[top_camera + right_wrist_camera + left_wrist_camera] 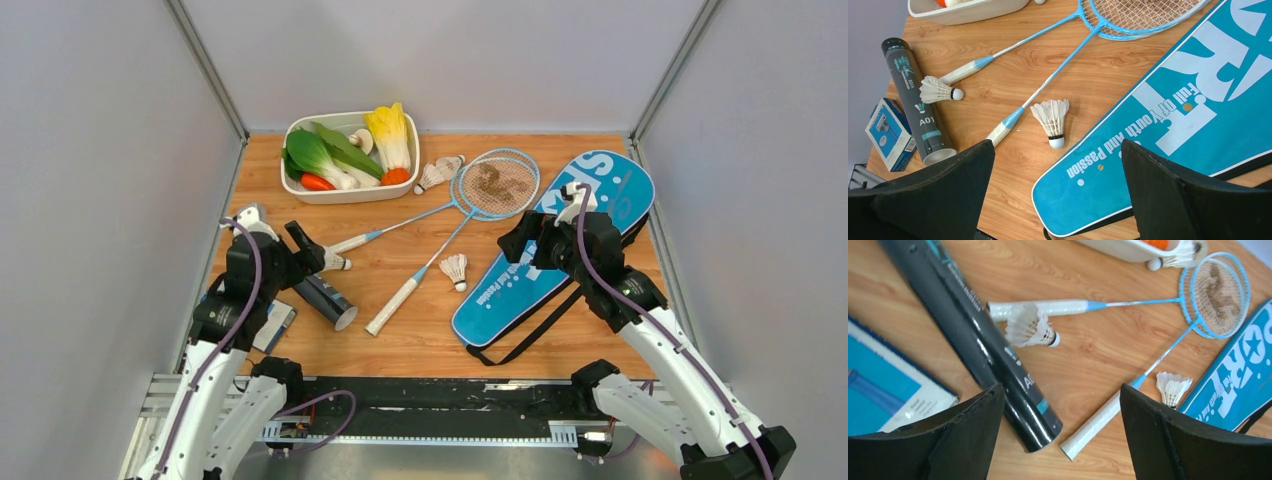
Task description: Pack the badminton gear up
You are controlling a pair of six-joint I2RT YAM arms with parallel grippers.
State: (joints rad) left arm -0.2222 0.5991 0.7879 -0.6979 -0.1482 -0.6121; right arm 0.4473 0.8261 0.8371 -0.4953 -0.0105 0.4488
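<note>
Badminton gear lies loose on a wooden table [420, 330], with nothing packed yet. A blue racket-shaped "SPORT" cover [505, 290] lies flat and slanted, its black strap trailing from the narrow end.

Two light-blue rackets [495, 185] lie just left of the cover's broad end. Their heads overlap and their white handles fan away from the cover.

I count three white feather shuttlecocks for certain:
- One shuttlecock [455, 270] sits just left of the cover's narrow half.
- A second shuttlecock [335, 262] lies well left of the cover, beside one long black tube [325, 300] lying on its side.
- A third shuttlecock [438, 175] lies left of the cover's broad end; it may be two lying together.

The left hand [1060, 387] hovers above the tube, fingers spread wide and holding nothing. The right hand [1058, 142] hovers over the cover's narrow half, also wide and empty.

The job appears to be at its start. A sensible next move is a pinch on a shuttlecock, light enough to spare the feathers, then feeding it into the tube's open end.

Far left of the cover lie one white tray of toy vegetables [300, 190] and one small blue-and-white box [272, 325].
</note>
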